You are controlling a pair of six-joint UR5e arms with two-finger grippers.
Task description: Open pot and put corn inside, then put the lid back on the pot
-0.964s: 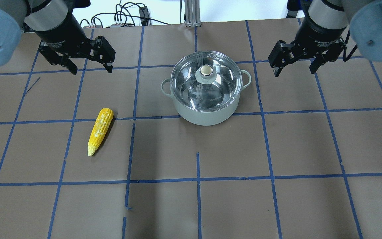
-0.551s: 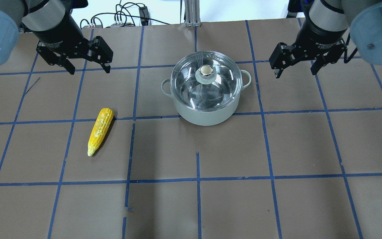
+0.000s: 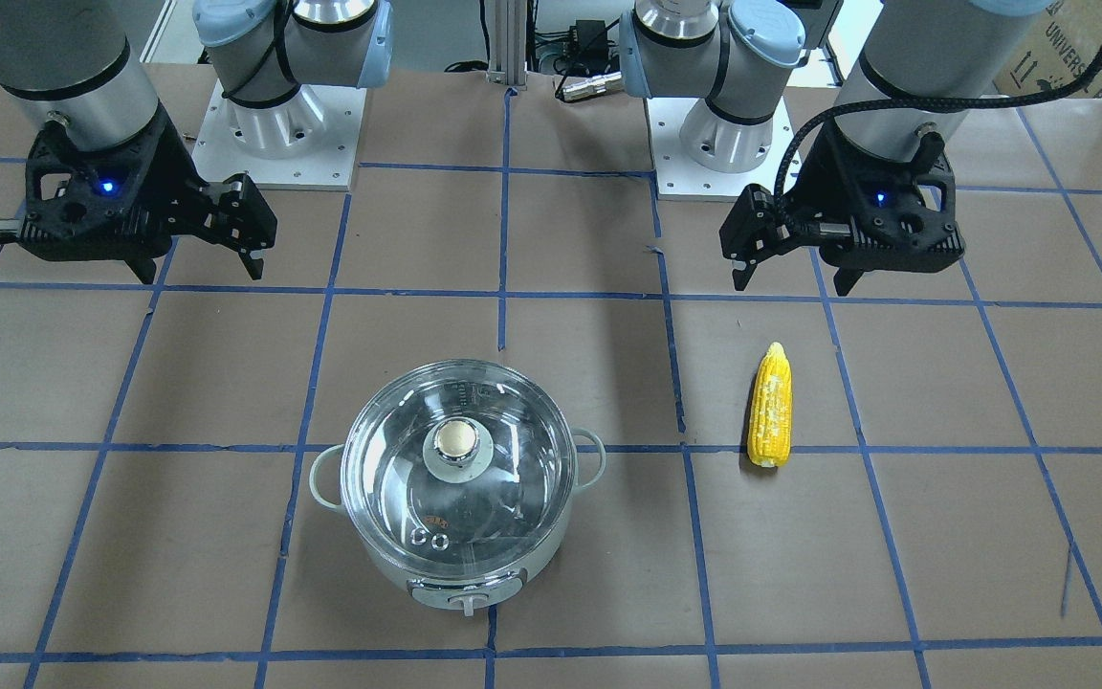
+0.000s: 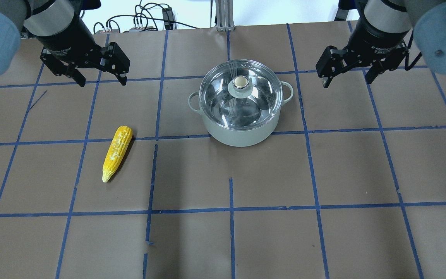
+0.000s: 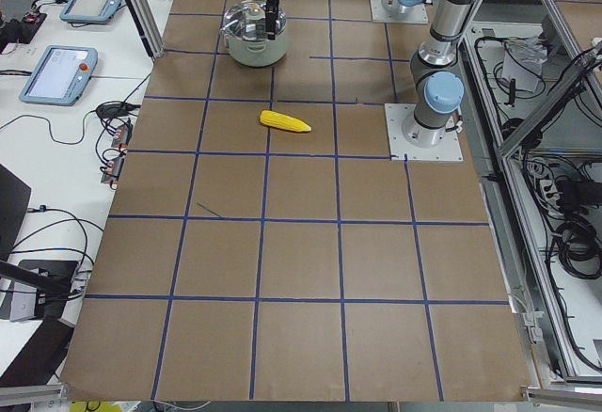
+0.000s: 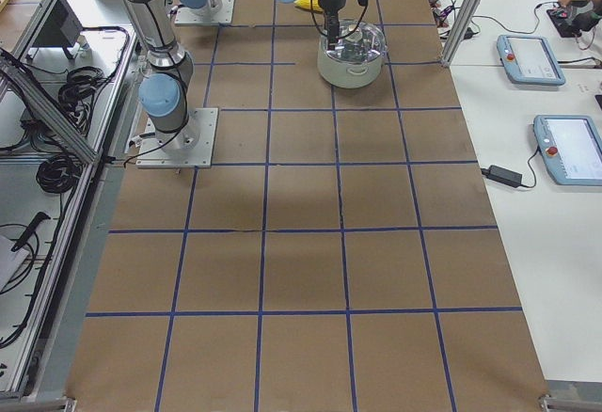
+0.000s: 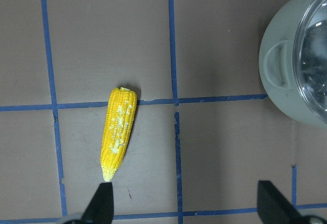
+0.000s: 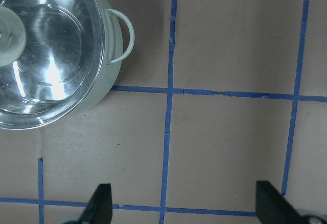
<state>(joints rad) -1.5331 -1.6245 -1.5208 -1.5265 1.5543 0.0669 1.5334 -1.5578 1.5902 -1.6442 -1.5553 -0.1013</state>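
Note:
The pot stands mid-table, slightly toward the far side, with the glass lid on it, beige knob up. The corn lies on the paper to the pot's left, tapered end toward the near edge. My left gripper is open and empty, hovering beyond the corn. My right gripper is open and empty, to the right of the pot. The left wrist view shows the corn and the pot's side. The right wrist view shows the lid and a loop handle.
Brown paper with a blue tape grid covers the table. Cables and an aluminium post sit at the far edge. The arm bases stand on plates on the robot's side. Teach pendants lie on a side table.
Both grippers have stayed nearly in place, still open. The pot, lid and corn have not moved.

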